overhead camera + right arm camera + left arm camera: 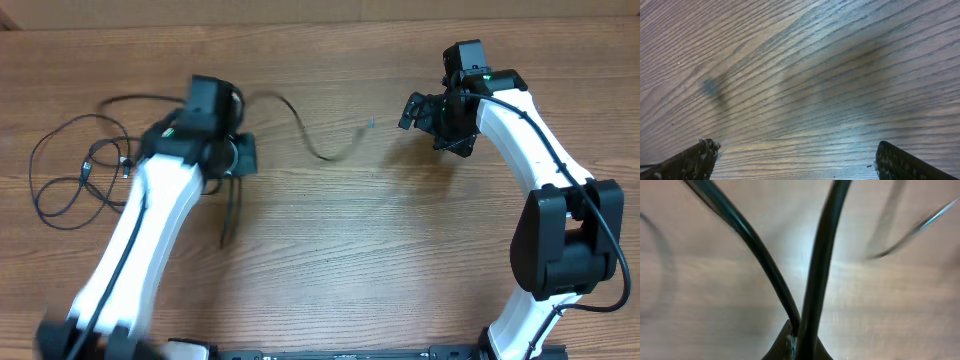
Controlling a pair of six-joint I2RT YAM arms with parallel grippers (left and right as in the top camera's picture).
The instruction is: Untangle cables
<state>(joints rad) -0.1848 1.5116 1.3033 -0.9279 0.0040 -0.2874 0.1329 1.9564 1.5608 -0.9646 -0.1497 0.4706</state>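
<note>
left hand (236,156) pinched shut on the cables (821,255), right hand (414,108) wide over the wood.
up close, two black strands meet right at the left hand's fingertips and fan apart away from it. overhead, loose loops sprawl on the tabletop (380,260) just to that hand's left, and one strand trails toward the middle, its small tip stopping short of the right hand, well apart from those spread jaws.

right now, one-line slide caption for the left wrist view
Left fingers pinched shut on thin black flexible cables, two strands rising in a V over the blurred brown wooden table
</note>
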